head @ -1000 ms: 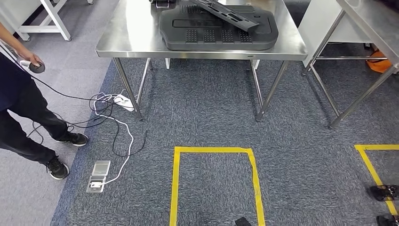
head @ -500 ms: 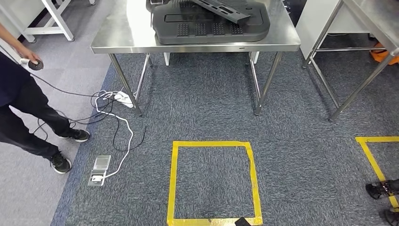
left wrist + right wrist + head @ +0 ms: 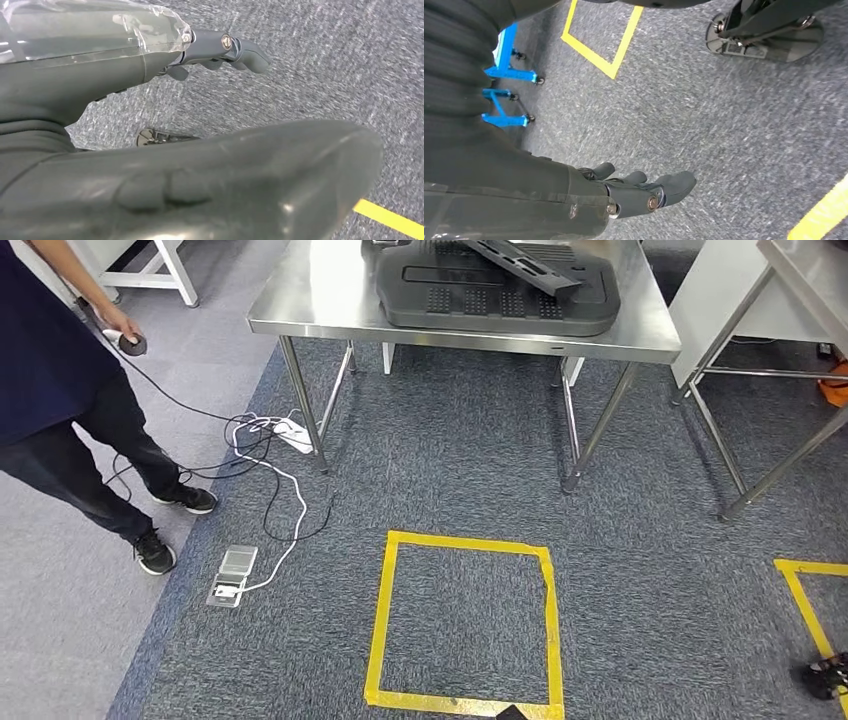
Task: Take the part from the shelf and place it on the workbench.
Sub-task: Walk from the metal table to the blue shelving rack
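Note:
A large black moulded part (image 3: 497,295) lies on the steel workbench (image 3: 320,300) at the top of the head view. A long black slotted bar (image 3: 520,260) rests across it. In the left wrist view my left hand (image 3: 220,50) hangs above grey carpet, fingers loosely extended, holding nothing. My right hand (image 3: 639,192) hangs the same way over the carpet in the right wrist view, with nothing in it. Both hands are far from the bench.
A person (image 3: 60,390) stands at the left holding a small corded device (image 3: 128,340). Cables and a white power strip (image 3: 285,435) lie by the bench leg, near a floor socket box (image 3: 232,575). A yellow tape square (image 3: 465,620) marks the carpet. A second steel table (image 3: 790,280) stands right.
The whole head picture has shifted to the right, so the camera has moved. The person now shows more fully at the left. The parts on the bench lie as before.

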Motion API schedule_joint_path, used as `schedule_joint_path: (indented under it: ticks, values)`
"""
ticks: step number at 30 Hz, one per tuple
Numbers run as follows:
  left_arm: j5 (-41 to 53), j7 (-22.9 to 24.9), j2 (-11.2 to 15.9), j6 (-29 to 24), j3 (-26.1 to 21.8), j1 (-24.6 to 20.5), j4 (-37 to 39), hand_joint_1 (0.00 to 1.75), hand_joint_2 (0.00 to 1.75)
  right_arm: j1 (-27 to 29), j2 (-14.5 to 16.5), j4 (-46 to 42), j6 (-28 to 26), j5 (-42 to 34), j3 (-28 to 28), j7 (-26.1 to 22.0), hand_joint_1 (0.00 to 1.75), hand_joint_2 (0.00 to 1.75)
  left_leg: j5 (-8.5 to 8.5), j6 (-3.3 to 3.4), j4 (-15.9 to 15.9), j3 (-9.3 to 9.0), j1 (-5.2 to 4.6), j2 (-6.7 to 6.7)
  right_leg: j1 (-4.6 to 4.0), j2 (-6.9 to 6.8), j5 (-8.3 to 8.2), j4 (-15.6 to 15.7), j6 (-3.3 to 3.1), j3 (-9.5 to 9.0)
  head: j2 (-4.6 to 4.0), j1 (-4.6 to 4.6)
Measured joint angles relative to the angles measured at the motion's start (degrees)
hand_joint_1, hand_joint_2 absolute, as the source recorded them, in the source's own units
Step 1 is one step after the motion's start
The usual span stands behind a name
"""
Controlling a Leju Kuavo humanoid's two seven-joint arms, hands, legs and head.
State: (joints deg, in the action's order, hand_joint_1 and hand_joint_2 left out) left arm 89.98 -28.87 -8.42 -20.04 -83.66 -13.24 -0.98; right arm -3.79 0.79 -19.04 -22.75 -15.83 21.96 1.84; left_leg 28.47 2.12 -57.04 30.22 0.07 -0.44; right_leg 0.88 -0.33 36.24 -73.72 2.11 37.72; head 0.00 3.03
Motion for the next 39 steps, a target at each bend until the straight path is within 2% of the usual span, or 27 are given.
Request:
schedule_joint_path:
  ticks: [1,3,4,6,8,10,13,14,15,16,17,19,20,21,23,25,26,28,29,30,31,32,33,35,36,37,39]
  values:
    - [0.00,0.00,0.00,0.00,-0.01,0.00,0.00,0.00,0.00,0.03,-0.03,0.00,0.00,-0.04,0.17,0.02,0.00,1.75,-0.04,-0.06,-0.31,0.28,0.04,-0.50,0.07,0.13,-1.36,1.66,0.02,-1.11,0.00,0.05]
    - [0.01,0.00,-0.03,0.00,0.01,-0.05,0.00,0.00,0.00,0.04,-0.09,0.00,0.00,-0.07,0.43,0.02,0.00,1.75,0.03,-0.34,-1.04,0.76,0.13,-1.48,0.33,1.48,-4.74,8.79,-0.06,-5.05,0.00,0.19]
    - [0.01,0.00,-0.05,0.00,0.01,-0.12,0.01,0.00,0.00,0.08,-0.10,0.00,-0.02,-0.07,0.58,0.02,0.00,1.75,0.08,-0.60,-1.53,1.15,0.10,-2.02,0.44,2.53,-5.61,11.98,-0.15,-6.57,0.00,0.21]
    - [0.01,0.00,-0.09,0.00,0.01,-0.26,0.02,0.00,0.00,0.14,-0.11,0.00,-0.04,-0.07,0.90,0.03,0.00,1.75,-0.08,-1.34,-2.15,1.99,0.07,-3.00,0.45,3.83,-5.62,14.48,-0.45,-7.50,0.00,0.19]
    - [0.01,0.00,-0.10,0.00,0.01,-0.29,0.02,0.00,0.00,0.15,-0.08,0.00,0.02,-0.11,1.21,0.07,0.00,1.75,-0.34,-2.09,-2.36,2.51,0.15,-3.80,0.39,2.95,-5.86,14.68,-1.06,-7.33,0.00,0.13]
    - [0.01,0.00,-0.08,0.00,0.01,-0.30,0.02,0.00,0.00,0.11,-0.07,0.00,0.08,-0.27,1.50,0.10,0.00,1.75,1.03,-2.70,-4.24,3.39,0.18,-2.89,0.54,1.67,-6.30,15.02,-1.88,-7.23,0.00,-0.20]
    - [0.01,0.00,-0.07,0.00,0.02,-0.36,0.02,0.00,0.00,0.21,-0.11,0.00,0.09,-0.52,1.92,0.13,0.00,1.75,6.32,-3.50,-13.87,7.43,0.43,-0.72,0.48,-0.47,-6.53,15.15,-2.39,-6.92,0.00,-0.74]
    - [0.01,0.01,-0.07,0.00,0.03,-0.31,0.02,0.00,0.00,0.26,-0.11,0.00,0.10,-0.62,2.08,0.14,0.00,1.75,7.35,-3.68,-16.74,8.57,0.52,-0.50,0.44,-1.20,-6.53,15.11,-2.40,-6.84,0.00,-0.74]
    - [0.00,0.03,-0.07,0.00,0.05,-0.23,0.02,0.00,0.00,0.27,-0.12,0.00,0.10,-0.76,2.27,0.15,0.00,1.75,7.36,-3.76,-17.84,8.85,0.59,-0.33,0.43,-1.90,-6.52,15.06,-2.40,-6.79,0.00,-0.74]
    - [0.00,0.04,-0.07,0.00,0.08,-0.16,0.02,0.00,0.00,0.24,-0.12,0.00,0.08,-0.92,2.46,0.16,0.00,1.75,6.32,-3.76,-16.69,8.04,0.63,-0.11,0.44,-2.56,-6.51,15.02,-2.37,-6.79,0.00,-0.75]
    - [0.00,0.06,-0.07,0.00,0.11,-0.12,0.01,0.00,0.00,0.18,-0.12,0.00,0.07,-1.08,2.61,0.16,0.00,1.75,4.51,-3.65,-13.48,6.26,0.64,0.35,0.47,-3.15,-6.47,14.99,-2.31,-6.86,0.00,-0.76]
    - [0.01,0.07,-0.07,0.00,0.17,-0.15,0.01,0.00,0.00,0.08,-0.12,0.00,0.03,-1.25,2.81,0.16,0.00,1.75,1.63,-3.18,-5.66,2.44,0.38,2.50,0.34,-4.20,-6.33,14.91,-2.02,-7.02,0.00,-0.83]
    - [0.01,0.08,-0.08,0.00,0.19,-0.17,0.02,0.00,0.00,0.05,-0.13,0.00,0.02,-1.25,2.97,0.17,0.00,1.75,1.01,-2.84,-3.29,1.47,0.17,3.29,0.23,-4.64,-6.29,14.89,-1.78,-7.07,0.00,-0.80]
    - [0.00,0.08,-0.08,0.00,0.20,-0.14,0.02,0.00,0.00,0.01,-0.13,0.00,0.00,-1.23,3.17,0.19,0.00,1.75,0.95,-2.49,-2.26,1.24,-0.04,3.71,0.10,-5.06,-6.27,14.89,-1.51,-7.10,0.00,-0.75]
    - [-0.02,0.08,-0.09,-0.01,0.21,0.13,0.02,0.00,0.00,-0.14,-0.13,0.00,-0.03,-1.20,3.66,0.31,0.00,1.75,0.70,-1.75,-2.06,1.52,-0.20,2.87,0.04,-5.73,-6.31,15.03,-0.87,-7.25,0.00,-0.62]
    - [-0.03,0.04,-0.10,-0.03,0.21,0.37,0.02,0.00,0.00,-0.31,-0.19,0.00,-0.04,-1.17,4.05,0.55,0.00,1.75,0.22,-0.90,-1.59,1.57,0.00,2.11,0.24,-4.19,-5.05,13.84,-0.29,-6.93,0.00,-0.48]
    - [-0.02,0.01,-0.11,-0.04,0.21,0.37,0.02,0.00,0.00,-0.32,-0.22,0.00,-0.04,-1.17,4.21,0.65,0.00,1.75,-0.05,-0.50,-1.35,1.61,0.15,1.70,0.33,-2.81,-3.49,11.75,-0.12,-6.07,0.00,-0.30]
    - [-0.01,-0.02,-0.16,-0.04,0.21,0.37,0.02,0.00,0.00,-0.16,-0.28,0.00,-0.04,-1.17,4.52,0.79,0.00,1.75,-0.32,-0.02,-1.30,1.89,0.09,0.73,0.36,-0.52,0.36,4.80,-0.02,-3.03,0.00,0.12]
    - [-0.01,-0.02,-0.19,-0.04,0.21,0.43,0.02,0.00,0.00,-0.03,-0.31,0.00,-0.02,-1.17,4.68,0.84,0.00,1.75,-0.39,0.09,-1.34,2.00,0.01,0.14,0.34,-0.14,1.60,1.45,-0.02,-1.53,0.00,0.27]
    - [-0.01,-0.03,-0.21,-0.04,0.21,0.53,0.02,0.00,0.00,0.08,-0.35,0.00,0.04,-1.16,4.88,0.89,0.00,1.75,-0.43,0.15,-1.39,2.06,-0.08,-0.51,0.31,0.02,1.76,-0.37,-0.05,-0.73,0.00,0.32]
    - [-0.01,-0.04,-0.22,-0.06,0.21,0.65,0.02,0.00,0.00,0.15,-0.38,0.00,0.10,-1.16,5.09,0.92,0.00,1.75,-0.46,0.17,-1.48,2.09,-0.13,-1.22,0.29,0.13,0.79,-0.08,-0.14,-0.89,0.00,0.34]
    - [-0.02,-0.07,-0.23,-0.09,0.21,0.73,0.02,0.00,0.00,0.17,-0.41,0.00,0.16,-1.15,5.29,0.96,0.00,1.75,-0.45,0.15,-1.62,2.09,-0.14,-1.94,0.28,0.41,-1.16,2.45,-0.31,-2.06,0.00,0.37]
    - [-0.01,-0.12,-0.26,-0.12,0.21,0.79,0.02,0.00,0.00,0.16,-0.45,0.00,0.19,-1.15,5.47,0.98,0.00,1.75,-0.41,0.09,-1.81,2.14,-0.11,-2.63,0.31,1.34,-3.36,6.37,-0.52,-3.79,0.00,0.44]
    - [-0.01,-0.20,-0.35,-0.17,0.21,0.71,0.02,0.00,0.00,0.17,-0.56,0.00,0.20,-1.21,5.73,1.05,0.00,1.75,-0.34,-0.33,-2.38,2.62,-0.12,-3.89,0.44,4.25,-5.76,12.73,-0.86,-6.40,0.00,0.47]
    - [0.00,-0.22,-0.39,-0.18,0.21,0.67,0.02,0.00,0.00,0.16,-0.61,0.00,0.20,-1.25,5.90,1.10,0.00,1.75,-0.40,-0.66,-2.57,2.99,-0.03,-4.48,0.43,5.25,-5.93,14.10,-0.97,-6.84,0.00,0.45]
    - [0.00,-0.22,-0.40,-0.19,0.21,0.66,0.02,0.00,0.00,0.14,-0.62,0.00,0.20,-1.30,6.11,1.16,0.00,1.75,-0.56,-1.06,-2.66,3.33,0.06,-5.14,0.36,5.45,-5.76,14.38,-1.08,-6.88,0.00,0.39]
    - [0.01,-0.22,-0.39,-0.22,0.21,0.76,0.02,0.00,0.00,0.03,-0.56,0.00,0.24,-1.36,6.58,1.25,0.00,1.75,-0.72,-1.79,-2.81,3.71,0.13,-5.88,0.51,4.04,-6.05,14.84,-1.57,-6.99,0.00,0.39]
